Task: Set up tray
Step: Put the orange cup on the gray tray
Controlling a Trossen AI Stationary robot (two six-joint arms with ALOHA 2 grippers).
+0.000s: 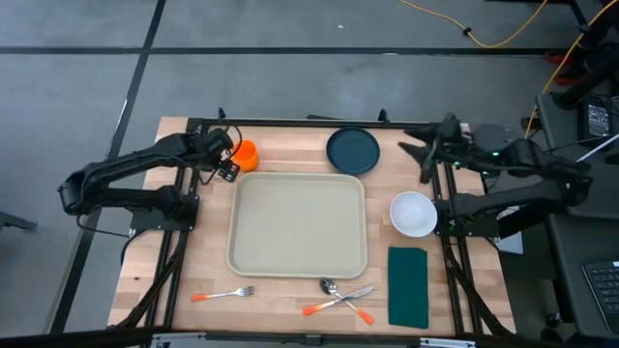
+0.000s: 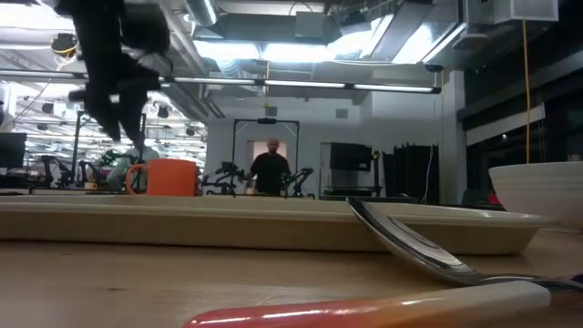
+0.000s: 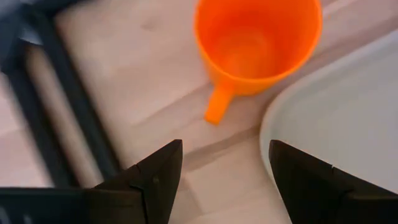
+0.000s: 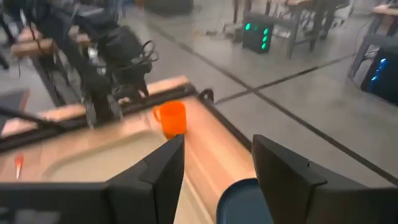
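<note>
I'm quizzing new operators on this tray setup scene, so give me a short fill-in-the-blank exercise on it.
1. The tray holds ____ items.
2. The mug beside the left end effector is coloured ____.
3. The white bowl sits between the tray and the ____ arm.
4. The dark green napkin lies on the ____.

Missing words: no; orange; right; table

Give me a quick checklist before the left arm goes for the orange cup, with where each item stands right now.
1. Left hand open: ok, fingers spread in its wrist view.
2. Left hand near the cup: ok, right beside it at the table's far left.
3. Cup upright, handle showing: ok, handle points toward the hand.
4. Tray bare for placing: ok.
5. Right hand out of the way: ok, open, near the plate.
6. Cup empty: ok, nothing shows inside.
</note>
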